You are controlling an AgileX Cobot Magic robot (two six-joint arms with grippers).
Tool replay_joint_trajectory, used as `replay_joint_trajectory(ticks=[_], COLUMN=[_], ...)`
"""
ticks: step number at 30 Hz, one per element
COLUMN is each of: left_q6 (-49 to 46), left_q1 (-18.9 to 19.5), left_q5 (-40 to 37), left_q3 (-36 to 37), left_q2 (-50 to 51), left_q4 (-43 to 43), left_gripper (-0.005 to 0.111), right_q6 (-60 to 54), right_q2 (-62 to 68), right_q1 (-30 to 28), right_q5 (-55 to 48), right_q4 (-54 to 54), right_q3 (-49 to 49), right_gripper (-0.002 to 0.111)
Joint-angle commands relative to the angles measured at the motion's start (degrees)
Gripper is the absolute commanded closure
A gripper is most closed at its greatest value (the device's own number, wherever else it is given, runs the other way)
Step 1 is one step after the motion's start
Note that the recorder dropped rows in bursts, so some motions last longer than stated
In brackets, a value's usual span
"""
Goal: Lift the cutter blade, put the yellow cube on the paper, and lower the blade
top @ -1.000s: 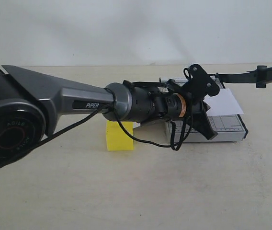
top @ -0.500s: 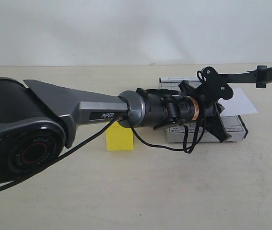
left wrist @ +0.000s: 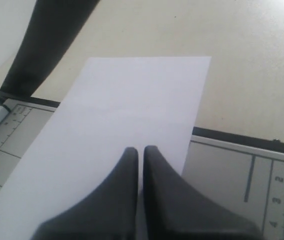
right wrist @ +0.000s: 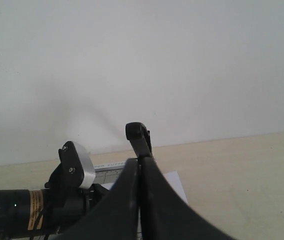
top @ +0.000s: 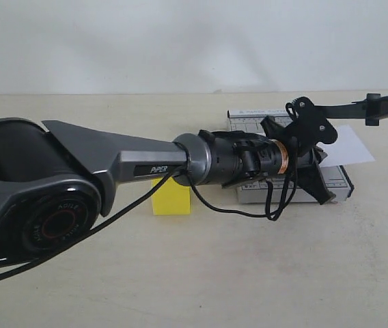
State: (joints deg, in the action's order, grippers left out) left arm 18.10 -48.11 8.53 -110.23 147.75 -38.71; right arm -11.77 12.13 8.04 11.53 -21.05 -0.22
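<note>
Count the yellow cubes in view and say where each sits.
1. The yellow cube stands on the table, left of the trimmer, partly behind the left arm; that arm could hide more.

Bright, flat, diffuse light all round, no hard shadows. The cube throws barely any shadow on the table. Exterior view is fairly sharp, with the wall a bit washed out. Left wrist view: paper almost blown-out white, left fingers and blade dark and blurred, ruler marks soft. Right wrist view: right fingers out of focus, soft grey shadow smudge on the wall.
</note>
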Motion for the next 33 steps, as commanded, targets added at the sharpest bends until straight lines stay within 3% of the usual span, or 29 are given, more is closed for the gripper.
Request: replay_joint_trajectory(ticks=[1, 6, 13, 21, 24, 25, 27, 33], left_q6=[-0.22, -1.16, -2.73, -6.39, -1.82, 1.94, 2.09, 4.23], left_q1=[-0.56, -0.56, -0.56, -0.24, -0.37, -0.37, -0.37, -0.6], left_q5=[-1.22, -1.25, -1.01, -5.35, -16.47, -24.3, -32.34, -47.01], left_q3=[0.2, 0.2, 0.2, 0.2, 0.2, 0.2, 1.13, 4.75], left_q2=[0.6, 0.5, -1.79, -6.39, -10.43, -12.69, -16.03, -26.52], left_q4=[-0.07, -0.07, -0.07, -0.07, 2.85, 7.22, 10.61, 17.04], left_gripper=[0.102, 0.099, 0.064, 0.064, 0.064, 0.064, 0.064, 0.064], right_q6=[-0.11, -0.11, -0.11, -0.11, 0.16, 0.16, 0.16, 0.28], right_q2=[-0.3, -0.3, -0.3, -0.3, -0.3, -0.3, -0.3, -0.3], right_q1=[-0.1, -0.1, -0.1, -0.1, -0.1, -0.1, -0.1, -0.1], right_q5=[0.18, 0.18, 0.18, 0.18, 0.18, 0.18, 0.18, 0.18], right_q4=[0.37, 0.37, 0.37, 0.37, 0.37, 0.37, 0.37, 0.37], right_q3=[0.22, 0.22, 0.22, 0.22, 0.22, 0.22, 0.22, 0.22], right_gripper=[0.108, 0.108, 0.108, 0.108, 0.108, 0.108, 0.108, 0.108])
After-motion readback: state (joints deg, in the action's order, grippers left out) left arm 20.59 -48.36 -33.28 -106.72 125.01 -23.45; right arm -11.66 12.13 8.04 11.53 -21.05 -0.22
